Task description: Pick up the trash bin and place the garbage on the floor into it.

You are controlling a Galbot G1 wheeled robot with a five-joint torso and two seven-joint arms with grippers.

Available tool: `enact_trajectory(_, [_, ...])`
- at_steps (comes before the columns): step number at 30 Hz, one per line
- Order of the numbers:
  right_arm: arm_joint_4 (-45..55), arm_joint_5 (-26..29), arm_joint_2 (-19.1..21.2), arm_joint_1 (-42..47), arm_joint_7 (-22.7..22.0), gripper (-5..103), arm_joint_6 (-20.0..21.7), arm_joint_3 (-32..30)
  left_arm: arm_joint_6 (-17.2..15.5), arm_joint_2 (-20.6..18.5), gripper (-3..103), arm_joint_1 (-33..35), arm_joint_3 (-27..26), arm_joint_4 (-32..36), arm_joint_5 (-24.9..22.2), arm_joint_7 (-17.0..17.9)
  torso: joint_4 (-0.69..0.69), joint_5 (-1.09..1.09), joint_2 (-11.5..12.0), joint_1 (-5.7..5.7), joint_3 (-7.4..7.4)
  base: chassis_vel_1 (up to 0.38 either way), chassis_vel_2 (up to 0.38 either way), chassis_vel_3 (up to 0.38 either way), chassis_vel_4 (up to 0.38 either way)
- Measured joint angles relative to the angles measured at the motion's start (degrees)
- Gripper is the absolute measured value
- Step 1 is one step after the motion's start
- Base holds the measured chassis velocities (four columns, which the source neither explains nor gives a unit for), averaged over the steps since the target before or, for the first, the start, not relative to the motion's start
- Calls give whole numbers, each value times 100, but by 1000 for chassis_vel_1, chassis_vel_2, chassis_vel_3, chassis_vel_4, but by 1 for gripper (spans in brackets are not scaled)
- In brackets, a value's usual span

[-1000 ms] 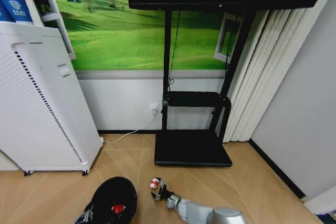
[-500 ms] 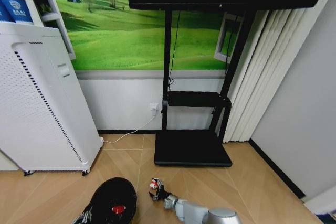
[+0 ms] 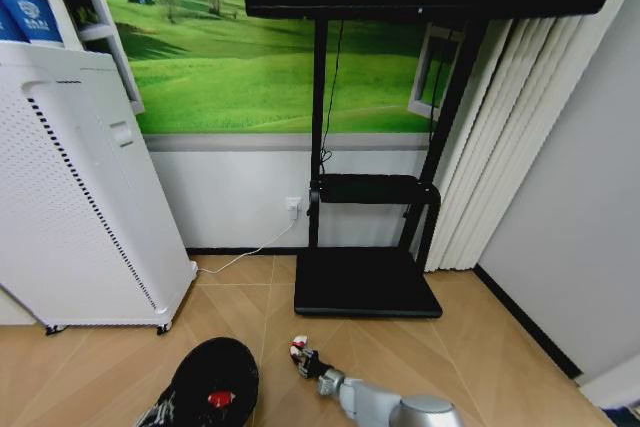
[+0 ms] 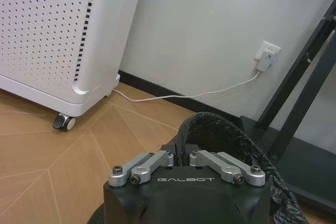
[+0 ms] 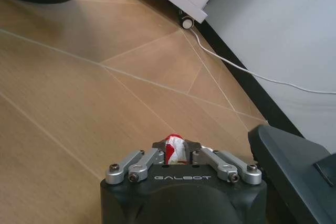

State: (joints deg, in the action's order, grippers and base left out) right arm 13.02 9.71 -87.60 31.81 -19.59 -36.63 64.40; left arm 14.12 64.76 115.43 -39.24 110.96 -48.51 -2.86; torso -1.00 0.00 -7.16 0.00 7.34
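- Small black cylindrical trash bin [image 3: 213,384] with black liner bag at rim sits low left in head view, beside the tall white perforated appliance [image 3: 80,197] on castors.
- Left gripper [image 4: 181,158] is clamped on the bin's liner rim: jaws drawn in tight around the rim edge, per left wrist view. Whether the bin is lifted clear of the wooden floor [image 3: 480,347] can't be told.
- Small red lump [image 3: 216,399] lies inside the bin, so one litter piece looks done.
- Right gripper [image 3: 306,359] is out over the floor just right of the bin, in front of the black TV stand base [image 3: 366,282].
- Right jaws narrow, pinching the crumpled red-and-white wrapper [image 5: 174,148]; the wrapper sticks out between the fingertips in the right wrist view.
- Wrapper looks still on the floor, near the bin but not above its opening.
- Progress judgement: bin gripped, one piece in, second piece in hand and not yet dropped.
- Left to do, judged: carry the wrapper over the bin mouth and release it. The clear bottle with green label can't be accounted for here.
- White cable [image 4: 173,97] runs along the wall to a socket, well apart from both grippers.
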Motion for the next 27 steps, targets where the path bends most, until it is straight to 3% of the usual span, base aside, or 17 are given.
enact_trajectory(6, [49,0,53,10,1,2,-15,-64,26,37,7,16,36,-2,66,-12,0,0,0,0,0,0,0,0,0])
enact_trajectory(14, [200,-7,128,10,-57,0,-41,-89,41,67,7,39,47,5,118,-18,0,1,0,0,0,0,0,0,0])
enact_trajectory(20, [746,-44,444,-109,-289,0,-55,-87,46,71,7,69,0,20,129,-21,0,-1,0,0,0,0,0,0,0])
enact_trajectory(27, [1146,-452,766,-317,-562,0,-422,-241,-14,4,7,-11,-288,89,-65,29,0,-1,0,0,0,0,0,0,0])
